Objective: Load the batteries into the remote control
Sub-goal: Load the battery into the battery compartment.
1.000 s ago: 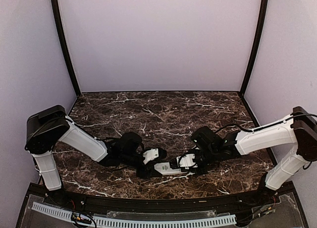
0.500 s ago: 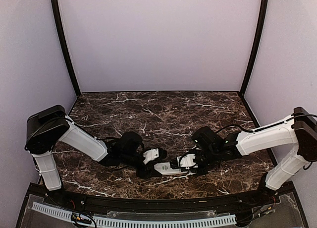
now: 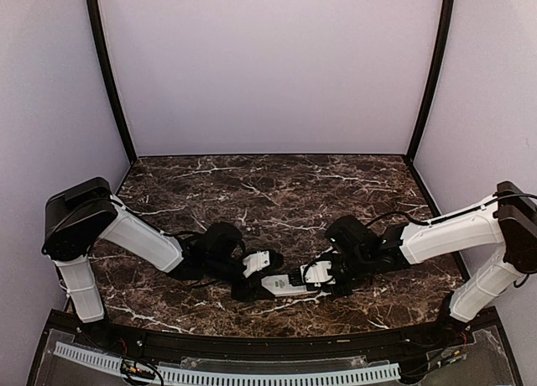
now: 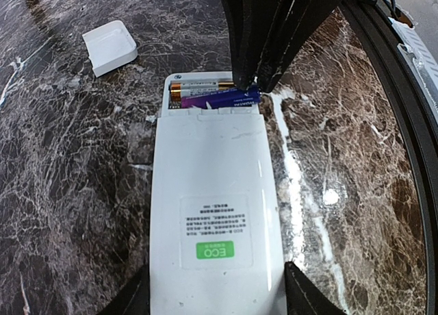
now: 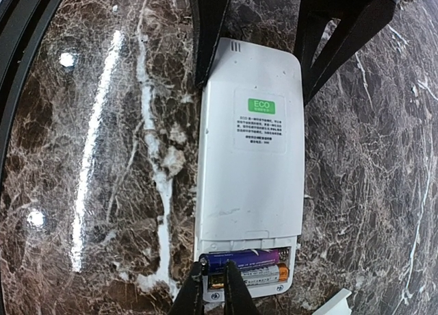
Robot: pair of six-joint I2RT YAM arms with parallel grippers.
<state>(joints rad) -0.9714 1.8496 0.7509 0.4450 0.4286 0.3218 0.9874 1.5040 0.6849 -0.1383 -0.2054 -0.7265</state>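
The right gripper [image 5: 215, 277] has its fingers drawn almost together, and their tips sit on one end of a purple battery [image 5: 250, 257] in the open compartment; I cannot tell whether they pinch it or only press on it. A gold battery [image 5: 256, 274] lies beside the purple one in the same compartment. The left gripper [image 4: 217, 291] stands partly open, with a finger against each long side of the remote control [image 4: 212, 192] at the end away from the batteries, holding it. The remote lies back up, its green label [image 4: 214, 249] showing, flat on the dark marble table [image 4: 68, 192] near the front edge between the two arms. A small white cover [image 4: 109, 46] lies apart from it on the table, beyond the battery end.
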